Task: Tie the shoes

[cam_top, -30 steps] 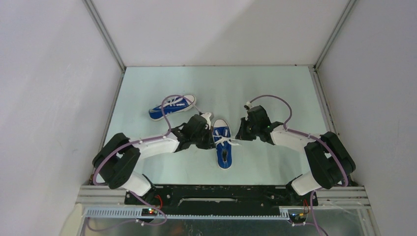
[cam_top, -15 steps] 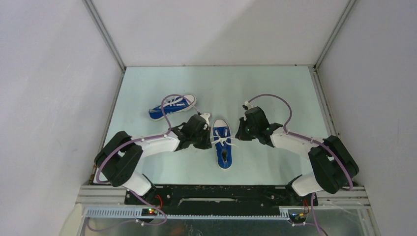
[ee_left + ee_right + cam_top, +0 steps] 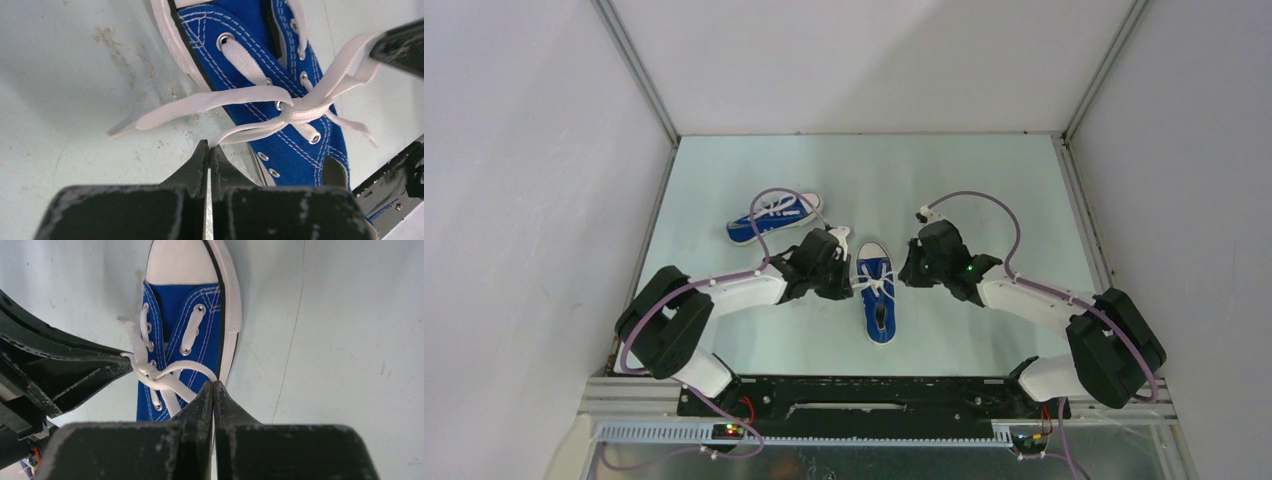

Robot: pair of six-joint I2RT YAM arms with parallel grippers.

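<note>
A blue sneaker [image 3: 877, 298] with white laces lies mid-table, toe pointing away. It also shows in the left wrist view [image 3: 280, 75] and the right wrist view [image 3: 185, 335]. A knot [image 3: 295, 111] sits on its tongue. My left gripper [image 3: 209, 145], on the shoe's left side [image 3: 848, 276], is shut on a lace loop. My right gripper [image 3: 213, 385], on the shoe's right side [image 3: 908, 274], is shut on the other lace loop [image 3: 190, 367]. A loose lace end [image 3: 165, 114] lies on the table. The second sneaker [image 3: 775, 218] lies on its side at the back left.
White enclosure walls [image 3: 544, 150] surround the pale green table [image 3: 984, 190]. Purple cables [image 3: 979, 200] loop off both arms. The arm bases stand on a black rail [image 3: 874, 395] at the near edge.
Both grippers have shifted slightly, still holding their lace loops. The right arm's elbow has swung outward to the right.
</note>
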